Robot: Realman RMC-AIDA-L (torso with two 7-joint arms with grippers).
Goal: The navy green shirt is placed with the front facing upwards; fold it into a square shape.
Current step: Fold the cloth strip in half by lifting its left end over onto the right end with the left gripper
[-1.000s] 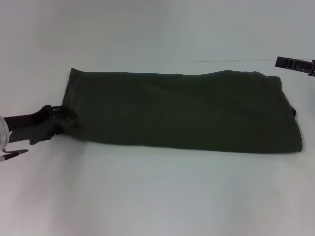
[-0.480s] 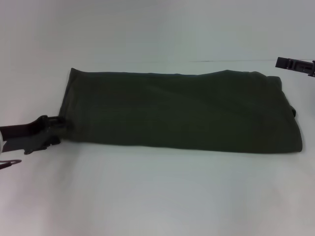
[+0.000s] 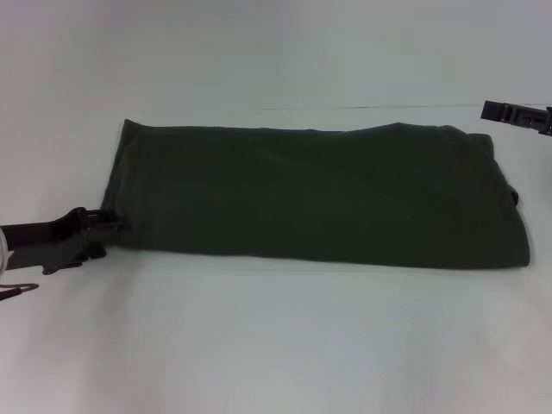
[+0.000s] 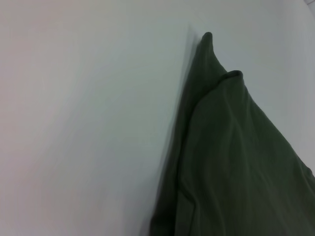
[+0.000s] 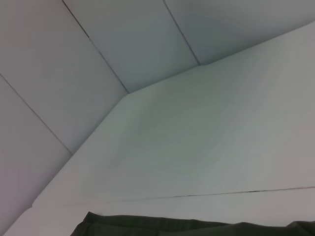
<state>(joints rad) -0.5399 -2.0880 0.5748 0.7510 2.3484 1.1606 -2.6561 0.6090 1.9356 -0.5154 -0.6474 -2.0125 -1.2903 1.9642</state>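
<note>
The navy green shirt (image 3: 319,194) lies on the white table (image 3: 276,336) as a long band running left to right, plain green side up, with no lettering showing. My left gripper (image 3: 105,222) sits low at the band's near left corner, its tip at the cloth's edge. In the left wrist view the shirt (image 4: 236,157) shows layered folded edges ending in a point. My right gripper (image 3: 516,114) hangs at the far right, above and behind the shirt's right end. Only a strip of the shirt (image 5: 197,228) shows in the right wrist view.
The white table stretches wide in front of the shirt and to its left. A pale wall (image 3: 276,52) rises behind the table's far edge, and panelled walls (image 5: 123,44) show in the right wrist view.
My left gripper has barely moved and is still at the shirt's near left corner, at its edge. The shirt and the right arm have not moved.
</note>
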